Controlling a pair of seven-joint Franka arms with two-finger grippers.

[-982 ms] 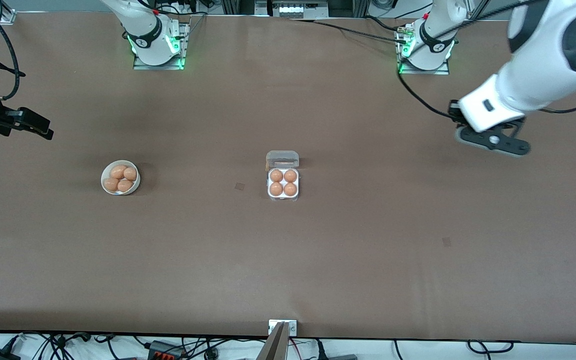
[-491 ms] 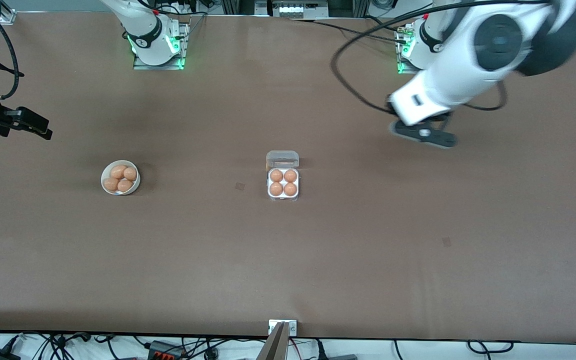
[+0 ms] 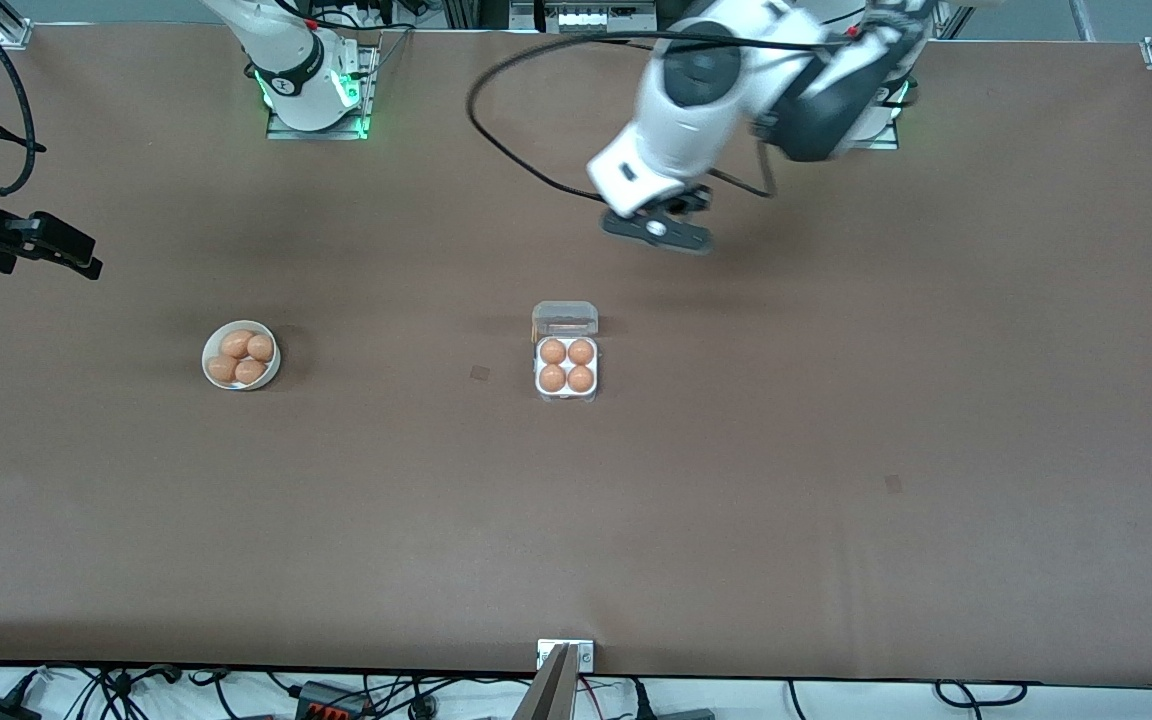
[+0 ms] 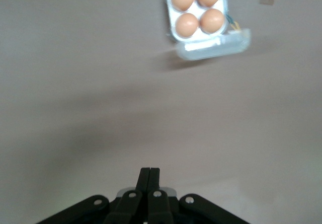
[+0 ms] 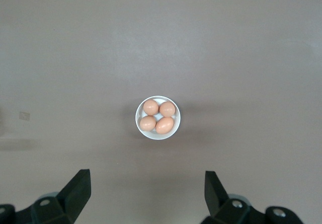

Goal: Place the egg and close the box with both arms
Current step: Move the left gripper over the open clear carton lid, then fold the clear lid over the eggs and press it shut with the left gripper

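The box [image 3: 567, 394] is a white tray in the middle of the table, and an orange-brown egg [image 3: 553, 351] fills each of its cells. Its clear lid [image 3: 565, 318] stands open on the side toward the arms' bases. My left gripper [image 3: 658, 232] is shut and empty, in the air over bare table between its base and the box. In the left wrist view the shut left gripper [image 4: 149, 171] sits well away from the box [image 4: 170, 13] and its lid [image 4: 214, 45]. My right gripper [image 3: 61, 248] is open and empty, high up at the right arm's end of the table.
A round white bowl [image 3: 208, 362] with several more eggs stands toward the right arm's end, level with the box. In the right wrist view the bowl [image 5: 176, 127] lies far below the open right gripper [image 5: 147, 183]. A small dark patch [image 3: 479, 373] marks the table beside the box.
The left arm has swung from its own end of the table toward the middle, closer to the box. The right arm has barely moved. Box, eggs and bowl are unchanged.
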